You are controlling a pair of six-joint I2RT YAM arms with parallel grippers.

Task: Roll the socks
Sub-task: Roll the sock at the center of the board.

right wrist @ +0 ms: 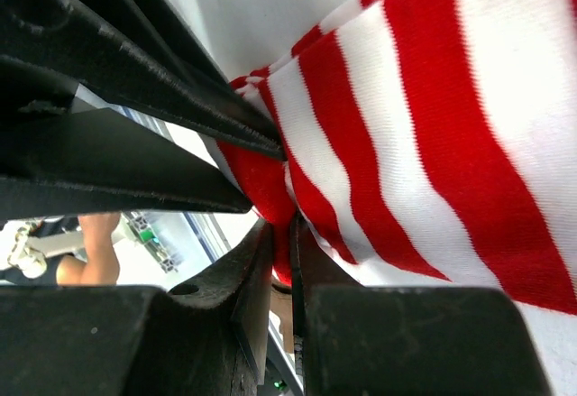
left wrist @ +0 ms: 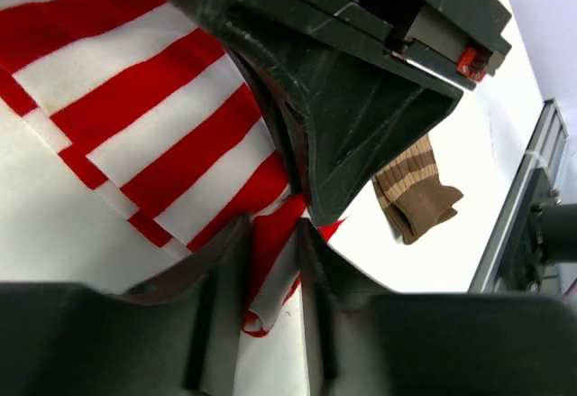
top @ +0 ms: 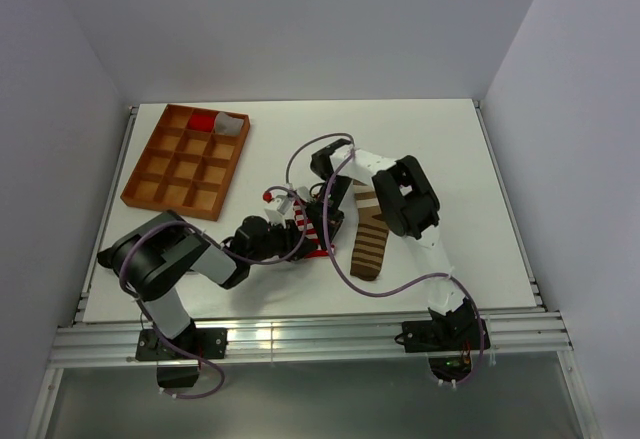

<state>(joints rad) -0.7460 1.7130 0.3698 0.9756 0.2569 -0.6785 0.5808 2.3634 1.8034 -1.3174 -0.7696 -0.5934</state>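
The left arm is lying low across the white table (top: 480, 179). Its elbow is folding back near its base and its forearm is reaching right toward the middle. The left gripper (left wrist: 270, 270) is pinching a fold at the edge of the flat red-and-white striped fabric sock (left wrist: 153, 116), and the cloth is filling the narrow gap between its two dark fingers (left wrist: 230, 279).

The right arm is rising from its base, bending at a high elbow over the table's right half and doubling back to the left, so its wrist is coming at the sock from the far side. The right gripper (right wrist: 281, 252) is pressing its jaws almost together on a thin pinch of the same sock's red edge. In the left wrist view its black finger is pointing down to a spot just beside the left fingertips, so both grippers are gripping the same corner of cloth.

The rest of the red-and-white sock is lying spread on the table under the two grippers. The dark-brown-and-tan striped fabric sock (top: 370, 241) is lying flat near it on the right, apart from it and held by neither gripper.

A brown wooden tray of square compartments (top: 168, 207) is sitting at the far left, with a red piece (top: 203, 120) and a pale piece (top: 231, 125) in neighbouring compartments of its far row.
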